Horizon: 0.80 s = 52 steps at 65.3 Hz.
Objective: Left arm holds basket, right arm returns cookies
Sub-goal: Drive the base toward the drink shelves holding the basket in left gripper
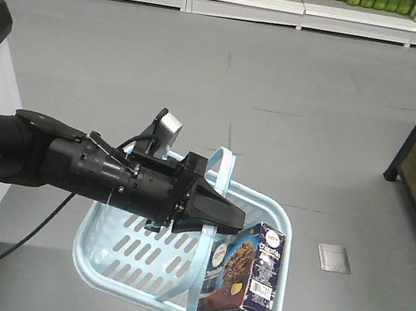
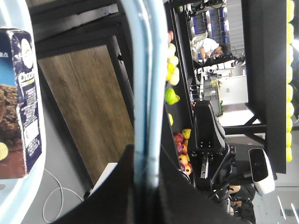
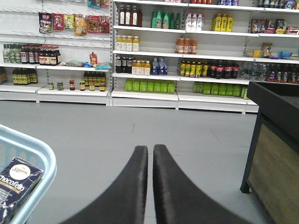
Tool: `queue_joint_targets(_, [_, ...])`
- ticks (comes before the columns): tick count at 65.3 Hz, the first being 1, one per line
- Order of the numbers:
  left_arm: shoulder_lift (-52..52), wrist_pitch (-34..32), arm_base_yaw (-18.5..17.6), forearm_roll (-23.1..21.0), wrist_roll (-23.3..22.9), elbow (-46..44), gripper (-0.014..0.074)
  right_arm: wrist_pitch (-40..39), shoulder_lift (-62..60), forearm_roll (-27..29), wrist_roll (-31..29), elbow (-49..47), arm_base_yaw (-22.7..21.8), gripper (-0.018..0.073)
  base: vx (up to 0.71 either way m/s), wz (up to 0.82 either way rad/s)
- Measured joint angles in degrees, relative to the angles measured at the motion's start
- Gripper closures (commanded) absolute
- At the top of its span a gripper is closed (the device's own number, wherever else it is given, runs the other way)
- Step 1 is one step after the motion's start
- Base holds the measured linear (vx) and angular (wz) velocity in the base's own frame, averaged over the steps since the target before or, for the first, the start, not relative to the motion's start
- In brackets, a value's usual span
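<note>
While the left arm's gripper (image 1: 214, 214) is clamping the two loop handles (image 1: 221, 166) of the basket (image 1: 82, 256) and carrying it clear of the grey floor (image 1: 321, 102), the cookies (image 1: 245, 277) are sitting inside it, not yet removed. The left jaws are gripping both handles together. The wrist view shows the pale blue loops running straight through between them, so the basket is hanging directly beneath those jaws.

The box is lying on its long narrow side in the corner of the basket just beyond and below the left fingertips, on the side toward the right arm. Its long axis is running roughly level, perhaps leaning a little against the basket wall, and its printed front is facing outward.

The right arm's gripper (image 3: 150, 151) is showing its two fingers pressed nearly together with only a thin slit between them and nothing held. It is pointing ahead toward the stocked shelves (image 3: 149, 93), with a dark wood-sided counter (image 3: 275, 154) off to its right. From these jaws the box is lying low and to the left, apart from the fingertips, with its narrow side and oval logo turned up toward them.

Judgement: the right arm is the free one and has open access from that side. It is needing to spread its fingers, swing left and downward, and close across the narrow width of the box from above, keeping clear of the handles and the left gripper standing just over it.
</note>
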Motion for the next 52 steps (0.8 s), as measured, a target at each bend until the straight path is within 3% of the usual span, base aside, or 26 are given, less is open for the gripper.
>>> queue_joint_targets(52, [0.0, 0.0, 0.0, 0.0, 0.0, 0.0, 0.0602, 0.0, 0.0, 0.0, 0.0, 0.0, 0.0, 0.0562, 0.42, 0.05])
